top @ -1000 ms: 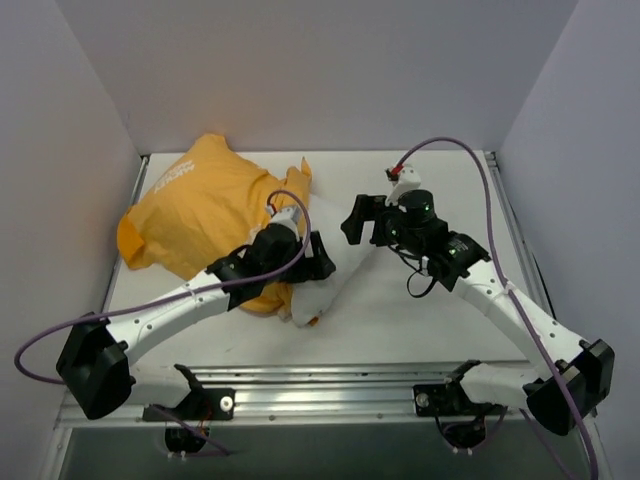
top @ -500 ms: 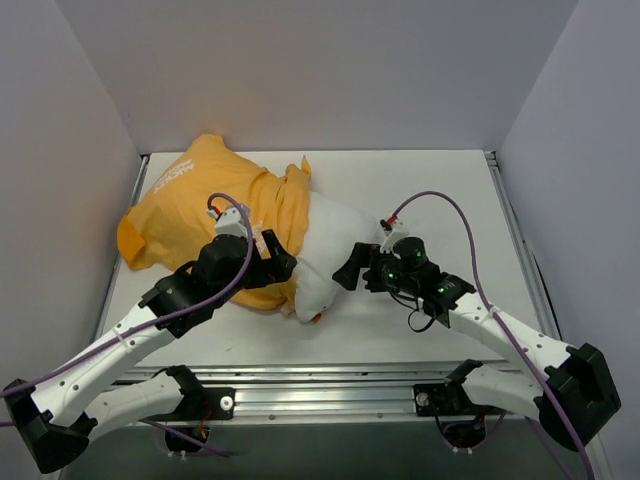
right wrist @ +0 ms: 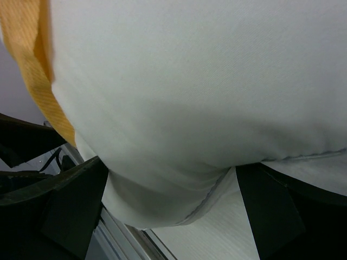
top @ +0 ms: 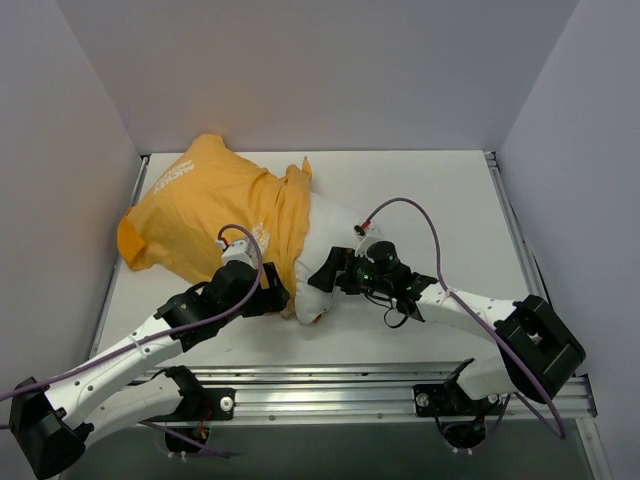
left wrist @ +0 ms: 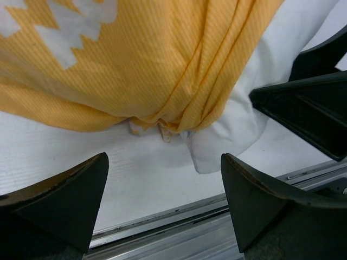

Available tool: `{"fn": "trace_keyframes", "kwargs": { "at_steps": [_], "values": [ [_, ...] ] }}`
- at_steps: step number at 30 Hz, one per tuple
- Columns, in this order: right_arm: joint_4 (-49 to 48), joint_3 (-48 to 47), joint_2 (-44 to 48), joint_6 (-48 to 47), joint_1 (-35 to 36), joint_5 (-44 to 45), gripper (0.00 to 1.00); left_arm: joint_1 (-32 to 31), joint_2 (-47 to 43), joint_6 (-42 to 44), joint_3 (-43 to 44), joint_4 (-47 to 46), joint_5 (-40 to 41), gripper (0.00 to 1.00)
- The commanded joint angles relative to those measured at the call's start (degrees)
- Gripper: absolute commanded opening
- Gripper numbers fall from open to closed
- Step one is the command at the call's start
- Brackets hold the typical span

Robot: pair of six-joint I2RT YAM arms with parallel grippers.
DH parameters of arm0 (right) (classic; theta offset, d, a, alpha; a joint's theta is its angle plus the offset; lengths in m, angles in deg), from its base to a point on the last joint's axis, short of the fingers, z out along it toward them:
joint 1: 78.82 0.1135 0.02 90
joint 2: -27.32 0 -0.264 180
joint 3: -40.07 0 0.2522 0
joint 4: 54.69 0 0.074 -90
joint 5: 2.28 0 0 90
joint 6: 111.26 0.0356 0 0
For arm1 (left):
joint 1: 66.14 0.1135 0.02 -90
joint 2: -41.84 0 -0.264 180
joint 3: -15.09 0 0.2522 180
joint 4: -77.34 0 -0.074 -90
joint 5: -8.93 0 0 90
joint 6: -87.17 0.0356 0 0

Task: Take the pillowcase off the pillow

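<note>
The orange-yellow pillowcase point(top: 205, 205) with white lettering covers the left part of the white pillow point(top: 335, 225), whose right end sticks out bare. My left gripper point(top: 277, 300) is open and empty, low at the near edge of the bunched pillowcase hem point(left wrist: 173, 103). The pillow's near corner point(left wrist: 227, 130) lies ahead of it on the table. My right gripper point(top: 323, 275) is open, and its fingers straddle the pillow's near corner point(right wrist: 179, 162) without closing. An orange strip of pillowcase point(right wrist: 38, 70) shows at the left of the right wrist view.
The white table point(top: 440, 200) extends to the right of the pillow. A metal rail point(top: 330, 385) runs along the near edge, close under both grippers. Grey walls enclose the back and sides. My right gripper point(left wrist: 309, 103) shows close on the right of the left wrist view.
My right gripper has moved left and down onto the pillow's near corner. My left gripper has slid off the pillowcase toward the near edge. About as much white pillow lies bare as a second ago.
</note>
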Motion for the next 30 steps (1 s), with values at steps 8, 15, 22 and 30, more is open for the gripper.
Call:
{"fn": "trace_keyframes", "kwargs": {
  "at_steps": [8, 15, 22, 30],
  "values": [
    [-2.57, -1.15, -2.58, 0.08, 1.03, 2.37, 0.12, -0.26, 1.6, 0.84, -3.0, -10.22, -2.35, 0.92],
    [5.95, -5.72, 2.52, -2.03, 1.3, 4.83, 0.0, -0.7, 4.59, 1.8, -4.67, -14.61, -0.51, 0.87],
    [8.33, -7.83, 4.46, -2.73, 1.47, 4.57, 0.0, -1.84, 7.85, 3.03, -3.62, -17.69, 0.55, 0.8],
    [8.78, -8.1, 4.37, -3.44, 1.91, 4.83, 0.0, -3.25, 1.97, 1.19, -4.93, -26.28, 4.5, 0.66]
  ]
}}
